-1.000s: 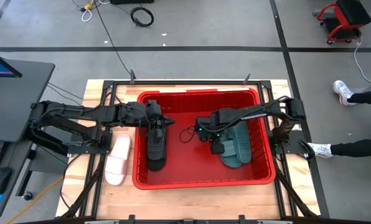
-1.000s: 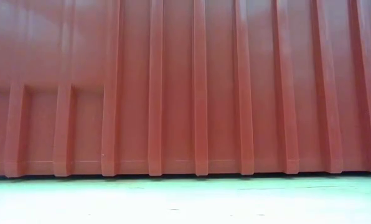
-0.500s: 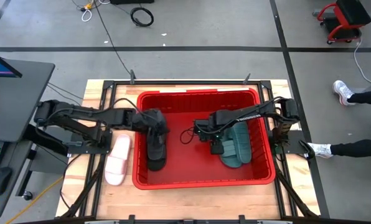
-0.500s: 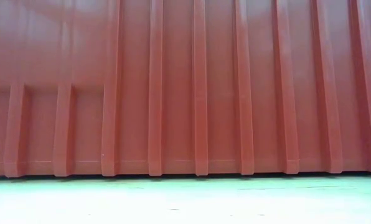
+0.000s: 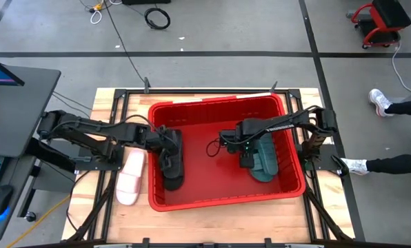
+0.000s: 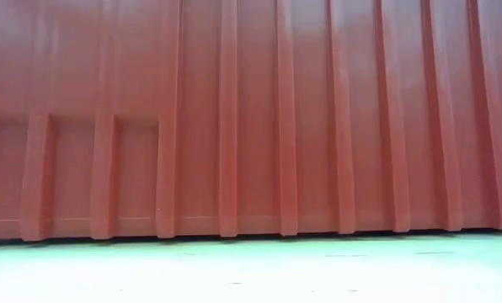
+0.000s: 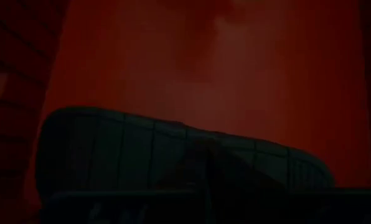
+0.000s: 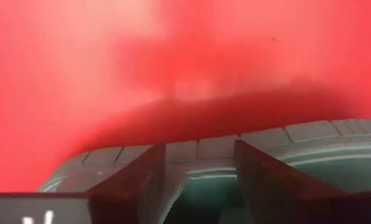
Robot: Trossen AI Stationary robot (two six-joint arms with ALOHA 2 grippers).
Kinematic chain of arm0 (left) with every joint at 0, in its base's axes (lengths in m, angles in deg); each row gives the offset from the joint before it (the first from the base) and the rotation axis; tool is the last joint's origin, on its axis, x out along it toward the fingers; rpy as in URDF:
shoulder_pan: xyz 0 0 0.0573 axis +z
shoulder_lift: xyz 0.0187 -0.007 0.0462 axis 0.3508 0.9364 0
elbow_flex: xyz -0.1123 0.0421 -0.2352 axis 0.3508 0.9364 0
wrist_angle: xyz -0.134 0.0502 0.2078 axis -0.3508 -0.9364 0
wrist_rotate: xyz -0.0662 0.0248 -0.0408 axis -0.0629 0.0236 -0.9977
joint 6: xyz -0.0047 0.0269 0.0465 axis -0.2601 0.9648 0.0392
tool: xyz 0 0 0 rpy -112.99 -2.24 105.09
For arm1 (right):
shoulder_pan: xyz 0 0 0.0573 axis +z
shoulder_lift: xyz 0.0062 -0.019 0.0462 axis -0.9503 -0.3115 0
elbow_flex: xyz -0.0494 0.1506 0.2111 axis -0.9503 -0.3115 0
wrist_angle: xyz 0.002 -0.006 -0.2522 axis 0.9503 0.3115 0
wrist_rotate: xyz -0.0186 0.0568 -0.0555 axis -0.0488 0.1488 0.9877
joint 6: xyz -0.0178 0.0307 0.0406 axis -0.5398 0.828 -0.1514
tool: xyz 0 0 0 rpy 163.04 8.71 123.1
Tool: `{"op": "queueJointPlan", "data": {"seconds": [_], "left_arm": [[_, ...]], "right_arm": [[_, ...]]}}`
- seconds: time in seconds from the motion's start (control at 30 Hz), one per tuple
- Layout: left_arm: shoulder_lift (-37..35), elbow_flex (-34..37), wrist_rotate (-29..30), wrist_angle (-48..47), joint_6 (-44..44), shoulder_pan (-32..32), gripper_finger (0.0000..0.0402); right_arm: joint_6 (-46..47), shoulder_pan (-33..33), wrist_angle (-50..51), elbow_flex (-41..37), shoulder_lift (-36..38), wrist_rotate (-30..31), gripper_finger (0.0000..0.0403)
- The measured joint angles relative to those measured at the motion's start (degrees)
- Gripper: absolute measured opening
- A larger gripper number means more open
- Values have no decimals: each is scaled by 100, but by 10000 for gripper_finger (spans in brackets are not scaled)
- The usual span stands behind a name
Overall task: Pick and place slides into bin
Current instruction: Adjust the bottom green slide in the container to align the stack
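Reaching into the bin (image 5: 219, 200), the left gripper (image 5: 168, 157) sits on the black slide (image 5: 174, 176), fingers hidden; the right gripper (image 5: 247, 156) straddles the teal slide (image 5: 266, 160), fingers spread. A white slide (image 5: 129, 178) lies outside.

Both arms are dark, jointed links with black cables looped alongside them, mounted on black frames flanking the red bin (image 5: 221, 200). The right gripper (image 8: 198, 180) has two flat, dark, tapering fingers (image 8: 136, 183).

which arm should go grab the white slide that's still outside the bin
Left. The white slide lies on the table just outside the bin's left wall, beside the left claw. The right claw is across the bin, over the teal slide.
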Motion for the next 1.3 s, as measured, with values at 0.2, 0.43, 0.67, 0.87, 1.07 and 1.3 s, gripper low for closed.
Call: {"op": "queueJointPlan", "data": {"seconds": [0.2,0.43,0.67,0.87,1.07,1.3], "left_arm": [[0,5,53,-50,155,40,13],[-7,-132,120,-510,807,232,13],[-11,-470,136,-426,1224,404,9],[-11,-497,116,-478,1253,510,19],[-10,-506,311,-1041,1217,511,5],[-33,-539,356,-979,1065,532,22]], "right_arm": [[-116,0,-71,59,306,-36,195],[-556,-158,-863,-44,323,-115,195],[-1150,-184,-1890,-11,95,-70,195],[-1194,-416,-1648,-11,-321,15,191],[-805,-537,-369,23,-253,547,180],[-304,-783,-120,12,-55,259,177]]}}
